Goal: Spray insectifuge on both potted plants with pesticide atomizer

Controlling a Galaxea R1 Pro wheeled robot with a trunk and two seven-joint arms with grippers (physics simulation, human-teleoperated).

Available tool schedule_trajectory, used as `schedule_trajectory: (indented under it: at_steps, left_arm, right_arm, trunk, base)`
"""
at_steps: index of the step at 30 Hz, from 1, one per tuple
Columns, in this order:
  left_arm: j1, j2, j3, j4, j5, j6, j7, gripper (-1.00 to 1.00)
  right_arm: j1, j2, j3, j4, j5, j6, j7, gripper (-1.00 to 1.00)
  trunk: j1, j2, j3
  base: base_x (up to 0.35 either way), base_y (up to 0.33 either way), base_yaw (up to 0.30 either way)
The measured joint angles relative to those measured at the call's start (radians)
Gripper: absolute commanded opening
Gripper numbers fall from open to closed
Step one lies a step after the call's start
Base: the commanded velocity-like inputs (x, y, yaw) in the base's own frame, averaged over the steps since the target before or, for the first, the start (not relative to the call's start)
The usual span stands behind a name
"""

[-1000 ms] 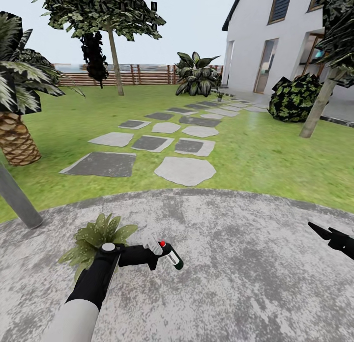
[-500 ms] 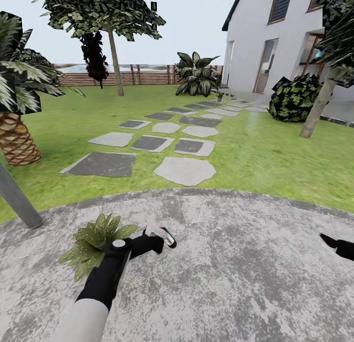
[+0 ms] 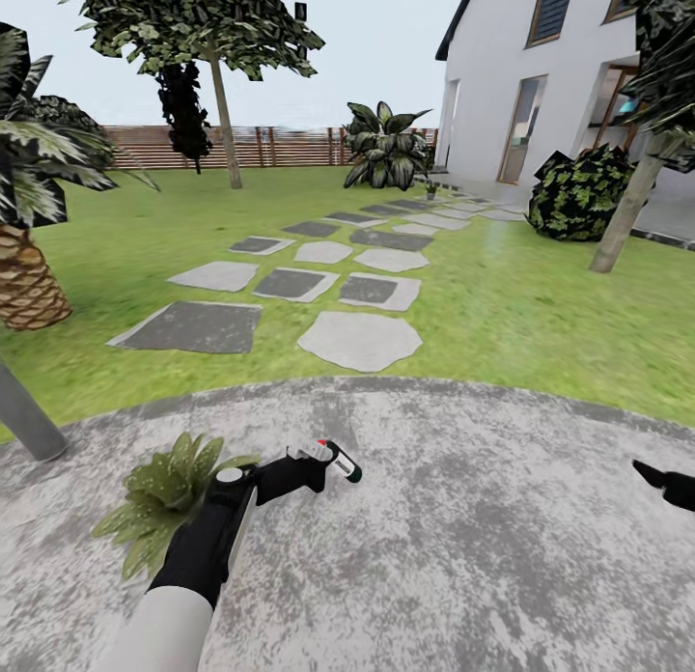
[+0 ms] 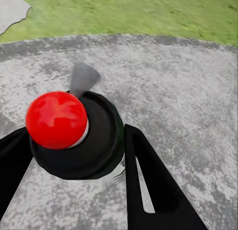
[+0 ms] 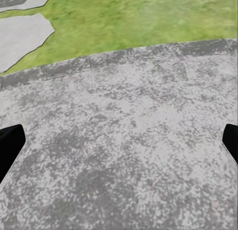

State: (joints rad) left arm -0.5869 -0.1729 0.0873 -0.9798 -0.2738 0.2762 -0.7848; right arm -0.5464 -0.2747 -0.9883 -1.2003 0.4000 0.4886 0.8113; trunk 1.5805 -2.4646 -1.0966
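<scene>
The left gripper (image 3: pixel 311 467) is pinching the pesticide atomizer (image 3: pixel 340 461), nozzle pointing away from the potted plant (image 3: pixel 162 493) behind it; it needs re-aiming.

A home garden: lawn (image 3: pixel 541 315), stepping stones (image 3: pixel 359 340), wooden fence (image 3: pixel 280 146), white house (image 3: pixel 502 83).

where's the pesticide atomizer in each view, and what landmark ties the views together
Head view: the pesticide atomizer sits low and left of centre, held in the left gripper, beside a potted plant.
Left wrist view: atomizer seen end-on between the fingers.
Right wrist view: not in it.
Shared landmark: gravel patio.
</scene>
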Motion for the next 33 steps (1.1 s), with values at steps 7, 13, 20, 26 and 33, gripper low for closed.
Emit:
schedule_trajectory:
  at_steps: [7,13,20,26,33]
  left_arm:
    - [0.000,0.000,-0.026,0.003,0.000,0.000,0.000,-1.00]
    - [0.000,-0.001,-0.086,0.006,0.002,0.001,0.000,-1.00]
    - [0.000,-0.001,-0.091,0.006,0.002,0.001,0.000,-1.00]
    - [0.000,-0.001,-0.091,0.008,0.002,0.001,0.000,-1.00]
    - [0.000,-0.001,-0.091,0.009,0.003,0.001,0.000,-1.00]
  right_arm:
    - [0.000,0.000,0.001,0.038,-0.001,-0.011,-0.198,1.00]
    - [0.000,0.000,0.003,0.330,-0.007,-0.233,-0.523,1.00]
    - [0.000,0.000,-0.002,0.613,-0.007,-0.335,-0.554,1.00]
    - [0.000,0.000,0.006,0.887,0.002,-0.341,-0.555,1.00]
    - [0.000,0.001,0.006,0.928,0.000,-0.340,-0.554,1.00]
  trunk:
    - [0.000,0.000,0.000]
    - [0.000,0.000,0.000]
    - [0.000,0.000,0.000]
    - [0.000,0.000,0.000]
    - [0.000,0.000,0.000]
  base:
    - [0.316,-0.176,0.000]
    - [0.315,-0.201,0.000]
    - [0.312,-0.206,0.000]
    - [0.311,-0.206,0.000]
    - [0.311,-0.206,0.000]
